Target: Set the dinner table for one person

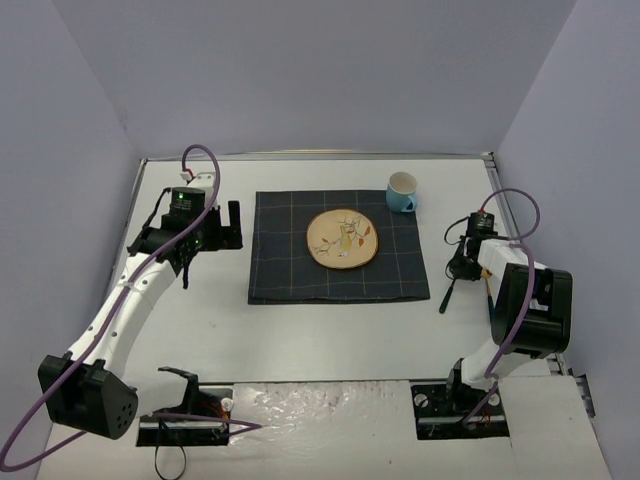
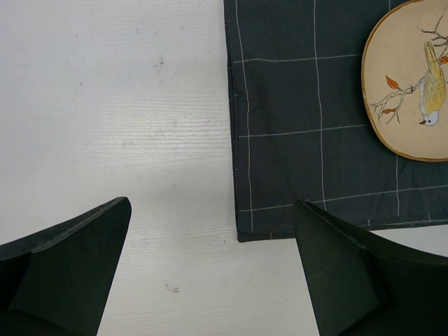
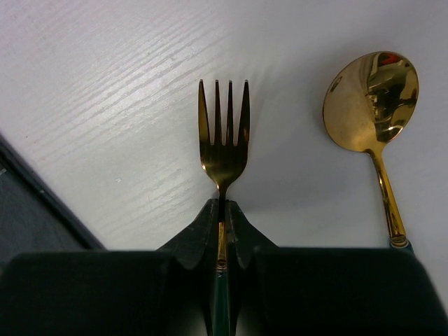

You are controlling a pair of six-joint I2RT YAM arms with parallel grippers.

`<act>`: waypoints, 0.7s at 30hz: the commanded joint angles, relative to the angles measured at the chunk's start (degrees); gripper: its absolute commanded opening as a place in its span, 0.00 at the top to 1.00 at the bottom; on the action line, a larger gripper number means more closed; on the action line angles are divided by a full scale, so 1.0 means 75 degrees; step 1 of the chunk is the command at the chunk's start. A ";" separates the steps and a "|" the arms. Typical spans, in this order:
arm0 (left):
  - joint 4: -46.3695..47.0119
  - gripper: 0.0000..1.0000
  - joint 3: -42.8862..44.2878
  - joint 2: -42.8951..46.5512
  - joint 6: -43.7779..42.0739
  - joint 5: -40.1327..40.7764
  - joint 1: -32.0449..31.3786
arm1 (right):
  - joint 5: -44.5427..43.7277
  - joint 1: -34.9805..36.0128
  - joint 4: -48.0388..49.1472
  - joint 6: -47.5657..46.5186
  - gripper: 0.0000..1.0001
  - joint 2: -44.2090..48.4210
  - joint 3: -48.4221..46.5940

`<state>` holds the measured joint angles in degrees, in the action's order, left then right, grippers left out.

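- Right tool (image 3: pixel 224 210), closest in its wrist view, has its two dark fingers pressed together on the neck of a gold fork (image 3: pixel 224 140), just below the tines.
- Four tines point away from the wrist over bare white surface; the fork's dark green handle runs back between the fingers. Whether the fork touches the surface I cannot tell.
- To the right of the fork and apart from it lies a gold spoon (image 3: pixel 371 98), bowl upward, its handle reaching back toward the tool.
- At the lower left of that view shows a dark edge of the mat (image 3: pixel 28 210).
- Left tool (image 2: pixel 211 210) has its fingers spread wide with nothing between them, over bare surface just beside a corner of the mat.
- From above, this tool sits left of the mat, near its far left corner.
- On the navy checked mat stands a round beige plate (image 1: pixel 343 238) with a bird painted on it, about at the middle.
- A light blue cup (image 1: pixel 402 192) stands at the mat's far right corner.
- Underneath everything lies the white counter (image 1: pixel 300 330), metal-rimmed, with both arms bolted at its near edge.
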<state>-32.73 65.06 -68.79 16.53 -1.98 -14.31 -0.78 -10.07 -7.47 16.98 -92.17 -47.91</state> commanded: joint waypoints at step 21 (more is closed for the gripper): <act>0.0303 0.03 0.0267 0.0044 -0.0067 0.0112 -0.0026 | -0.0047 0.0087 0.0689 -0.0080 0.62 -0.0947 -0.1238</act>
<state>-32.71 65.06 -68.83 16.53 -1.64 -14.31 -1.14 -9.87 -1.07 16.44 -101.54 -57.10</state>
